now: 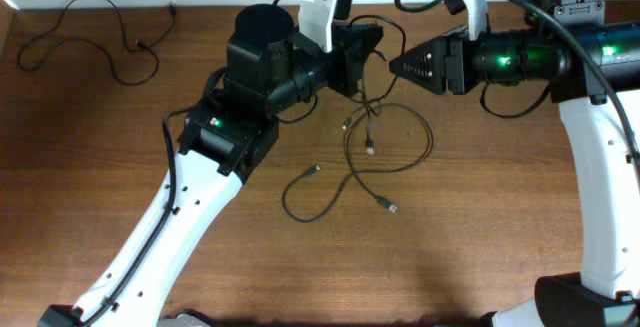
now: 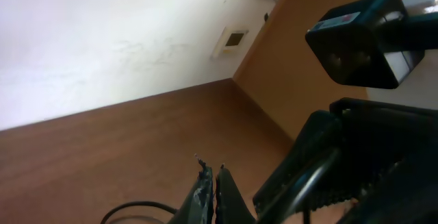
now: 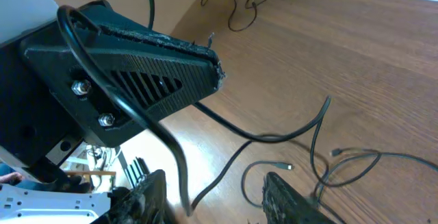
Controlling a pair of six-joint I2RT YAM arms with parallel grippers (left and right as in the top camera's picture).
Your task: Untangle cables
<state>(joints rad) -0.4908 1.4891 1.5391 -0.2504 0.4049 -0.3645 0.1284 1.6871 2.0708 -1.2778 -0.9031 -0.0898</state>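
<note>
The left arm rises from the near left corner of the desk (image 1: 480, 227) and bends at the elbow toward the far middle, its wrist turned so the left tool (image 1: 368, 52) points to the right. Its fingers (image 2: 207, 183) are pressed together; whether a cord is pinched between them cannot be told. The right arm stands at the right edge and lies level along the far side, reaching left, so the right tool (image 1: 398, 64) meets the left one almost tip to tip above the desk. In the right wrist view its fingers (image 3: 287, 200) stand apart, with a thin black cord running down between them and looping over the left tool's body.

The cables (image 1: 370, 145) lie mostly in a loose tangle on the desk just below the two tools, silvery plugs pointing outward, with strands rising toward the tips. One more cable (image 1: 145, 47) lies alone in the far left corner, well apart.
</note>
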